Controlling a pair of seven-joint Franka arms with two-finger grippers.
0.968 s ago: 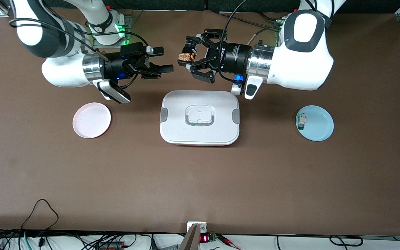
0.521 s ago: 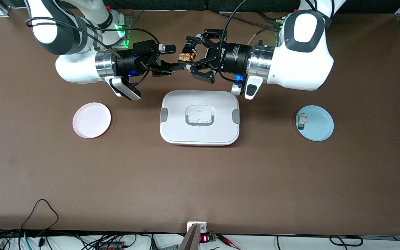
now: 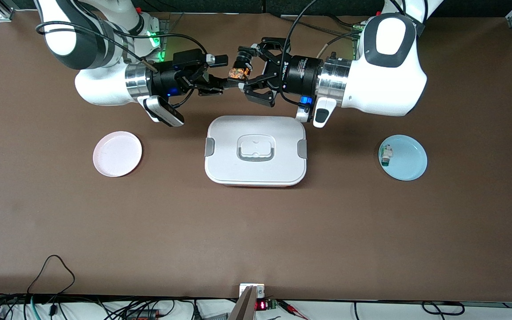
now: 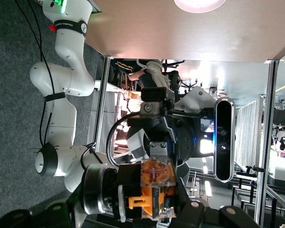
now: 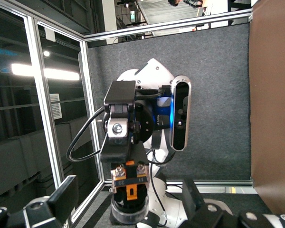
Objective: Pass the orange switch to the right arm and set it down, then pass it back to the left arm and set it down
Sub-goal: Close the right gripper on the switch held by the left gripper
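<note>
Left pincer (image 3: pixel 241 73) is clamped on the tiny black blocky switch with orange-yellow accents (image 3: pixel 238 74) above the brown worktop (image 3: pixel 256 231), right pincer (image 3: pixel 225 71) spread apart around it.

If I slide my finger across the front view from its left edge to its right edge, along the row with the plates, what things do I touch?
pink plate → white box → blue plate, which has a small white part with a green tip lying on it.
</note>
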